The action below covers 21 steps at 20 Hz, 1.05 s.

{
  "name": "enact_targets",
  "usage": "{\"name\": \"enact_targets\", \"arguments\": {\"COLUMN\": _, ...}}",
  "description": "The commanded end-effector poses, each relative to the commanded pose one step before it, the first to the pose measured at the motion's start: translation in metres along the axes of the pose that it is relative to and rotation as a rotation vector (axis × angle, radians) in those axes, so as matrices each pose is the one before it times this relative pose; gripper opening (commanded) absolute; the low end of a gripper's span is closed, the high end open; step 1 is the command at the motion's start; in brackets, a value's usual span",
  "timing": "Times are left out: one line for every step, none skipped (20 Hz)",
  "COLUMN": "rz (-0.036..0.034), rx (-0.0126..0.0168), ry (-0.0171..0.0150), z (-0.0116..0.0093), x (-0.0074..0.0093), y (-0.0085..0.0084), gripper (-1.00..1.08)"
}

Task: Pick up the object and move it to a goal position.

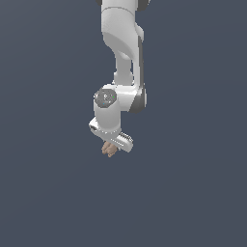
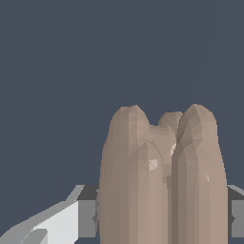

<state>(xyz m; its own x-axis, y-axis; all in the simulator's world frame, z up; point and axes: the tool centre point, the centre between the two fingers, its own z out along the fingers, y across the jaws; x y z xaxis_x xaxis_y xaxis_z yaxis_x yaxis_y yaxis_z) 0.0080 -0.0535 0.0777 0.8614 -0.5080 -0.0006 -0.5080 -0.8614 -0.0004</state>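
While the object [image 1: 109, 149] sits clamped between the jaws, it hangs just below the gripper [image 1: 114, 144], tan-brown, lumpy, w/ stubby lobes joined side by side. Wrist view shows the object [image 2: 162, 176] filling the frame close-up, lobes pointing away from the camera, w/ a grey finger pad [image 2: 88, 217] pressed against one flank and another finger just visible at the opposite flank. So jaws read as clenched on the object, contact on both sides. Exterior view: arm [image 1: 123, 43] comes down from the top of frame, wrist tilted somewhat, obj poking out under the fingers toward the exterior view's left. Background is flat dark grey-blue; no bench edge, shadow or goal marker visible, so can't tell whether the obj is clear of a surface or how far along the carry is. Judgement: step in hand is transport. To do it well: keep the squeeze steady, move smoothly, avoid quick wrist turns, since the lumpy sides prob. give uneven pad contact and the obj could pivot or slip. Containers: none visible in either view.
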Motion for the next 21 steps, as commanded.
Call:
{"name": "enact_targets", "arguments": {"rz": 0.00091, "rx": 0.00027, "ry": 0.001, "z": -0.01839, "x": 0.00726, "y": 0.00601, "gripper": -1.0}}
{"name": "enact_targets", "arguments": {"rz": 0.0, "rx": 0.0, "ry": 0.0, "z": -0.00834, "x": 0.00319, "y": 0.0026, "gripper": -1.0}}
{"name": "enact_targets", "arguments": {"rz": 0.0, "rx": 0.0, "ry": 0.0, "z": -0.00884, "x": 0.0034, "y": 0.00274, "gripper": -1.0}}
{"name": "enact_targets", "arguments": {"rz": 0.0, "rx": 0.0, "ry": 0.0, "z": -0.00925, "x": 0.00359, "y": 0.00285, "gripper": -1.0}}
{"name": "enact_targets", "arguments": {"rz": 0.00034, "rx": -0.00033, "ry": -0.00013, "z": -0.00896, "x": 0.00369, "y": 0.00295, "gripper": -1.0}}
{"name": "enact_targets", "arguments": {"rz": 0.0, "rx": 0.0, "ry": 0.0, "z": -0.0086, "x": 0.00345, "y": 0.00261, "gripper": -1.0}}
{"name": "enact_targets", "arguments": {"rz": 0.0, "rx": 0.0, "ry": 0.0, "z": -0.008, "x": 0.00327, "y": 0.0024, "gripper": -1.0}}
{"name": "enact_targets", "arguments": {"rz": 0.0, "rx": 0.0, "ry": 0.0, "z": -0.00734, "x": 0.00305, "y": 0.00219, "gripper": -1.0}}
{"name": "enact_targets", "arguments": {"rz": 0.0, "rx": 0.0, "ry": 0.0, "z": -0.00671, "x": 0.00282, "y": 0.00199, "gripper": -1.0}}
{"name": "enact_targets", "arguments": {"rz": 0.0, "rx": 0.0, "ry": 0.0, "z": -0.0061, "x": 0.00259, "y": 0.0018, "gripper": -1.0}}
{"name": "enact_targets", "arguments": {"rz": 0.0, "rx": 0.0, "ry": 0.0, "z": -0.0055, "x": 0.00236, "y": 0.00161, "gripper": -1.0}}
{"name": "enact_targets", "arguments": {"rz": 0.0001, "rx": -0.00046, "ry": -0.00013, "z": -0.00471, "x": 0.00219, "y": 0.00141, "gripper": -1.0}}
{"name": "enact_targets", "arguments": {"rz": 0.0, "rx": 0.0, "ry": 0.0, "z": -0.00431, "x": 0.00192, "y": 0.00124, "gripper": -1.0}}
{"name": "enact_targets", "arguments": {"rz": 0.0, "rx": 0.0, "ry": 0.0, "z": -0.00372, "x": 0.00171, "y": 0.00105, "gripper": -1.0}}
{"name": "enact_targets", "arguments": {"rz": 0.0, "rx": 0.0, "ry": 0.0, "z": -0.00313, "x": 0.0015, "y": 0.00086, "gripper": -1.0}}
{"name": "enact_targets", "arguments": {"rz": 0.0, "rx": 0.0, "ry": 0.0, "z": -0.00255, "x": 0.00129, "y": 0.00067, "gripper": -1.0}}
{"name": "enact_targets", "arguments": {"rz": 0.0, "rx": 0.0, "ry": 0.0, "z": -0.00199, "x": 0.00108, "y": 0.00049, "gripper": -1.0}}
{"name": "enact_targets", "arguments": {"rz": 0.0, "rx": 0.0, "ry": 0.0, "z": -0.00144, "x": 0.00087, "y": 0.00033, "gripper": -1.0}}
{"name": "enact_targets", "arguments": {"rz": 0.0, "rx": 0.0, "ry": 0.0, "z": -0.00093, "x": 0.00064, "y": 0.00018, "gripper": -1.0}}
{"name": "enact_targets", "arguments": {"rz": 0.0, "rx": 0.0, "ry": 0.0, "z": -0.00048, "x": 0.00039, "y": 0.00007, "gripper": -1.0}}
{"name": "enact_targets", "arguments": {"rz": 0.0, "rx": 0.0, "ry": 0.0, "z": -0.00014, "x": 0.00012, "y": 0.00002, "gripper": -1.0}}
